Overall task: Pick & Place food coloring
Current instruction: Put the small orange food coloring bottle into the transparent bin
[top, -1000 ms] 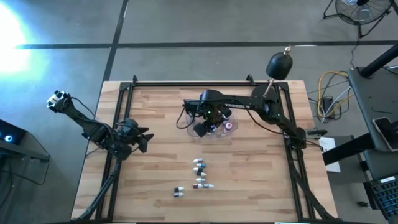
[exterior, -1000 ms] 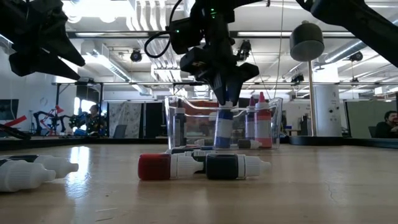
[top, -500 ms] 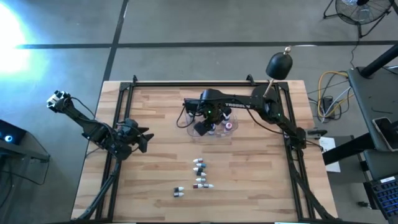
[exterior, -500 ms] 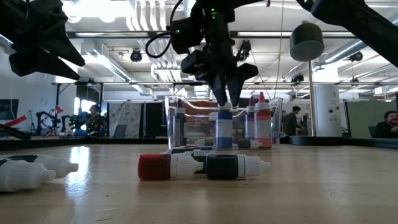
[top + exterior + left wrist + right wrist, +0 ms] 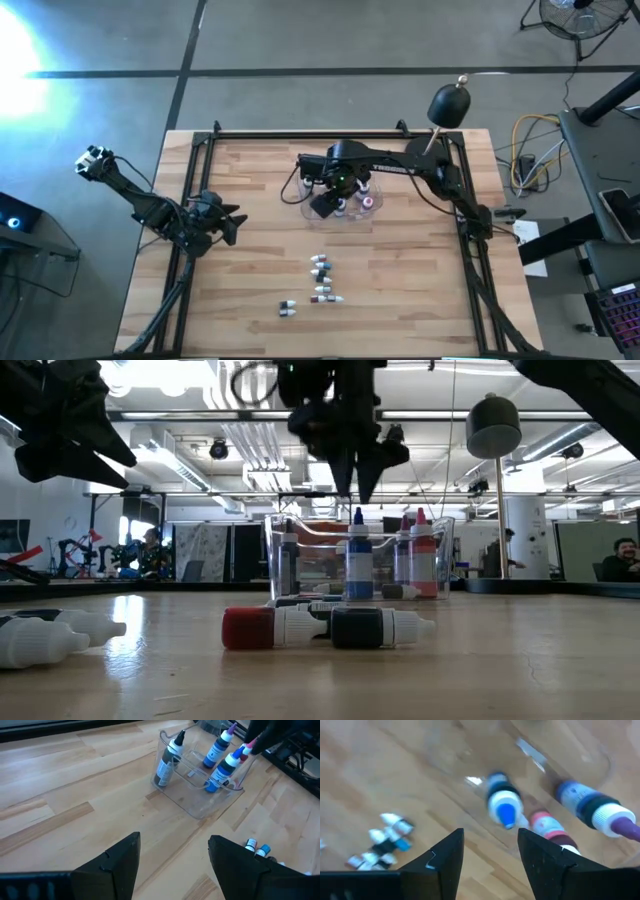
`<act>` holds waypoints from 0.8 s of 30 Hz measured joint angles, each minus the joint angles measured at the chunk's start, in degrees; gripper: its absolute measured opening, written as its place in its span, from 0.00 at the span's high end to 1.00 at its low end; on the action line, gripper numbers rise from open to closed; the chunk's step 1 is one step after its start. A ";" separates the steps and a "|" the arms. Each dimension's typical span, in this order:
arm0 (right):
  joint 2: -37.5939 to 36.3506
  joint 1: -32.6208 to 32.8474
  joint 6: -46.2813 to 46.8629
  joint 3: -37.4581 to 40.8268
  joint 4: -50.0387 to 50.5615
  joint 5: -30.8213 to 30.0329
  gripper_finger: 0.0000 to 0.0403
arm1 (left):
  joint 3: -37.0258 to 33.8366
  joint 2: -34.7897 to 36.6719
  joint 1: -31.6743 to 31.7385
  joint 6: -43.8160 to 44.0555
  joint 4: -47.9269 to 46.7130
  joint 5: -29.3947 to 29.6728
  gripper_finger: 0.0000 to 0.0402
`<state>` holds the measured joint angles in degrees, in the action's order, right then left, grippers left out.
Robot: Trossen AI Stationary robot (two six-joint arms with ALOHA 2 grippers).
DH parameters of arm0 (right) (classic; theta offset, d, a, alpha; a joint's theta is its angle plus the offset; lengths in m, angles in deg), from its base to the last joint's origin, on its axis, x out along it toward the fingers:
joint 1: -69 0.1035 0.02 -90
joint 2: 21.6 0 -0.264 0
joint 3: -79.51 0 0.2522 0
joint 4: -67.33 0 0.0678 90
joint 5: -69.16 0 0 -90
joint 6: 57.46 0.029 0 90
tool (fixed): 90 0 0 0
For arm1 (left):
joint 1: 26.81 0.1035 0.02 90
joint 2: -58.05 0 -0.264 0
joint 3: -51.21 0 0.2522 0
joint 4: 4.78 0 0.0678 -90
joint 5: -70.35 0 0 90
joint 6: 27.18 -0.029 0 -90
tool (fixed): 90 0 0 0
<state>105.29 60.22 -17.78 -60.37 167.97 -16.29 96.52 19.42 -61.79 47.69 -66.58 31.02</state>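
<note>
Low view: right gripper hangs empty, jaws parted, directly above the blue-capped dropper bottle standing upright inside the clear plastic tub. Placement looks finished; next comes fetching another bottle lying beside the tub.

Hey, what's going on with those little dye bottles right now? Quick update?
Right gripper open, empty, above clear tub. Blue-capped bottle standing upright in tub, released. Left gripper open, idle at table's left side. More bottles lying on table; path clear.

Food coloring bottles — some upright together, others lying loose
</note>
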 joint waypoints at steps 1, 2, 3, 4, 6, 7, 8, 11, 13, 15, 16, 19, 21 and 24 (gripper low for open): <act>-0.90 0.42 -0.65 0.00 -0.86 -0.04 0.55 | 0.00 0.01 0.01 0.00 0.01 0.00 0.48; -1.82 1.03 -1.54 -0.02 -1.99 -0.08 0.56 | 0.00 0.02 0.00 -0.01 0.02 0.00 0.48; -2.77 1.68 -3.00 -0.09 -3.16 -0.16 0.56 | 0.00 0.01 0.01 0.00 0.01 0.00 0.48; -3.81 2.46 -5.20 -0.09 -4.19 -0.19 0.56 | 0.00 0.01 0.02 0.00 0.03 0.00 0.48; -5.42 4.59 -11.24 -0.11 -5.55 -0.21 0.56 | 0.00 0.02 0.00 0.00 0.03 0.00 0.48; -5.88 5.81 -14.24 -0.14 -5.68 -0.20 0.56 | 0.00 0.00 0.00 0.00 0.03 0.00 0.48; -6.06 7.10 -17.32 -0.19 -5.44 -0.15 0.56 | 0.00 0.02 0.02 0.00 0.01 0.00 0.48; -5.97 10.99 -28.30 0.28 -3.34 -0.03 0.57 | 0.00 0.01 0.01 -0.02 0.01 0.00 0.48; -5.02 13.40 -35.73 0.95 -3.79 -0.06 0.58 | 0.00 0.00 0.02 0.01 0.03 0.00 0.48; -3.33 15.44 -40.42 1.79 -5.16 -1.17 0.59 | 0.00 0.02 0.00 0.43 0.03 0.00 0.48; -2.47 16.40 -41.20 2.34 -6.74 -2.61 0.60 | 0.00 0.02 0.02 0.61 0.07 0.00 0.48; -0.36 18.05 -41.63 4.46 -13.76 -3.78 0.62 | 0.00 -0.03 0.00 0.72 0.61 -0.37 0.48; 0.62 18.48 -42.07 5.43 -18.47 -3.59 0.63 | 0.00 -0.07 0.01 0.74 0.72 -0.91 0.48; 2.27 18.69 -41.03 7.01 -22.57 -3.30 0.66 | 0.00 -0.09 0.01 0.82 0.99 -2.22 0.48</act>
<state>107.57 78.91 -58.82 -53.36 145.40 -19.59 96.52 19.33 -61.78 48.51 -65.59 28.80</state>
